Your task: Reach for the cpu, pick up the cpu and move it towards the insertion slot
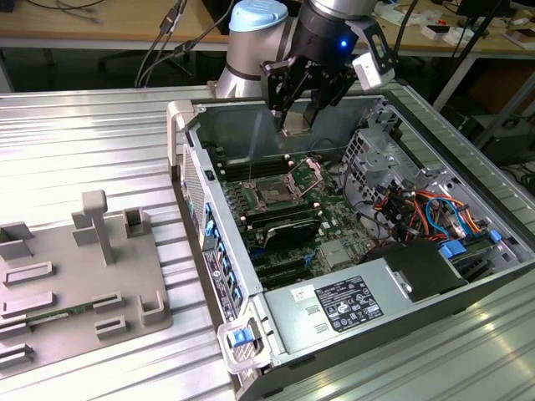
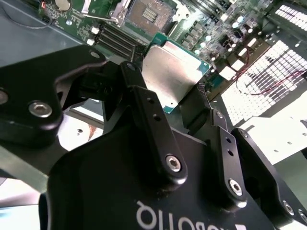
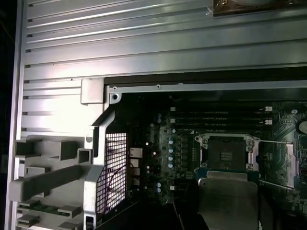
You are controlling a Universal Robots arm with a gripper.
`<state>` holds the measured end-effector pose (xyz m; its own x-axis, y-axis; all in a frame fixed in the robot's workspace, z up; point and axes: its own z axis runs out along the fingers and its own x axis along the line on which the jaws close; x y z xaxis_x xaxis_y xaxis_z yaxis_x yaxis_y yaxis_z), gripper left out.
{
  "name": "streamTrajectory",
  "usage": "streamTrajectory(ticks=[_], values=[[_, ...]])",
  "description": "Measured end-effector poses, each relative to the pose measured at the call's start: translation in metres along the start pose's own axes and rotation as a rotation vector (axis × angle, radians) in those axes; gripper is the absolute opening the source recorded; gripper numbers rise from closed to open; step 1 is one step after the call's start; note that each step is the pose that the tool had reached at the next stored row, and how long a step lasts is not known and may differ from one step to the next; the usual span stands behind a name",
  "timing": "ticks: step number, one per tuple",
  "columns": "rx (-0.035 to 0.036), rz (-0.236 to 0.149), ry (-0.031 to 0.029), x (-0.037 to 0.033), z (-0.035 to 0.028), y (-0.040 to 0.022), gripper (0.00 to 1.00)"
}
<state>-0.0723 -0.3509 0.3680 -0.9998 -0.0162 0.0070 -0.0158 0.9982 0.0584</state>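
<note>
Second wrist view: the gripper (image 2: 180,103) has its two black fingers (image 2: 144,108) closed in on opposite edges of the cpu (image 2: 170,72), which sits flat between them, silvery top facing the camera, green rim showing along its far edges. The chip is clear of the board, held in the air.

Exterior view: gripper (image 1: 298,113) hangs from the arm (image 1: 255,33) over the open computer case (image 1: 351,217), near the case's back wall. The cpu (image 1: 297,124) shows as a pale tab at the finger ends. The insertion slot (image 1: 273,194) lies on the motherboard (image 1: 288,221) between 6 and 7 o'clock from the gripper, well below it, dark centre exposed. Its silver load frame (image 1: 308,174) stands raised at about 2 o'clock from the socket.

First wrist view: cpu (image 3: 225,201) overlaps the near edge of the insertion slot (image 3: 225,153), so the chip is just beside the socket in this line of sight, not squarely over it. The thin wire lever (image 3: 278,142) runs off the socket at 3 o'clock. Long black memory slots (image 3: 216,115) lie at 12 o'clock from the socket.

Exterior view, outward: grey plastic tray (image 1: 75,276) with raised blocks and recesses rests on the ribbed metal table (image 1: 84,142), at 9 o'clock from the case and well apart from the gripper. Power supply (image 1: 343,305) fills the case's near corner.
</note>
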Motion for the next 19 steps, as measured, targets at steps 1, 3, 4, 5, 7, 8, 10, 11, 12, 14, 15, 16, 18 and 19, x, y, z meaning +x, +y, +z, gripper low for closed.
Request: streamTrajectory(ticks=[1, 3, 4, 5, 7, 8, 10, 11, 12, 14, 15, 16, 18, 19], values=[[-0.0001, 0.000, -0.0001, -0.0015, 0.0009, 0.0052, 0.55], [-0.0002, 0.000, -0.0001, -0.0028, 0.0018, 0.0102, 0.55], [0.0000, 0.000, 0.0000, -0.0034, 0.0021, 0.0118, 0.55], [0.0000, 0.000, 0.0000, -0.0043, 0.0025, 0.0134, 0.55], [-0.0001, 0.000, -0.0001, -0.0059, 0.0034, 0.0167, 0.55], [-0.0001, 0.000, -0.0001, -0.0063, 0.0037, 0.0183, 0.55], [-0.0003, 0.000, -0.0001, -0.0067, 0.0044, 0.0203, 0.55], [-0.0004, 0.000, -0.0001, -0.0067, 0.0049, 0.0214, 0.55], [-0.0005, 0.000, -0.0001, -0.0067, 0.0051, 0.0221, 0.55], [-0.0004, 0.001, 0.0000, -0.0067, 0.0051, 0.0224, 0.55], [-0.0004, 0.001, -0.0001, -0.0067, 0.0051, 0.0224, 0.55], [-0.0005, 0.001, -0.0001, -0.0067, 0.0052, 0.0227, 0.55], [-0.0004, 0.001, -0.0001, -0.0067, 0.0052, 0.0230, 0.55], [-0.0004, 0.001, -0.0002, -0.0067, 0.0052, 0.0230, 0.55]])
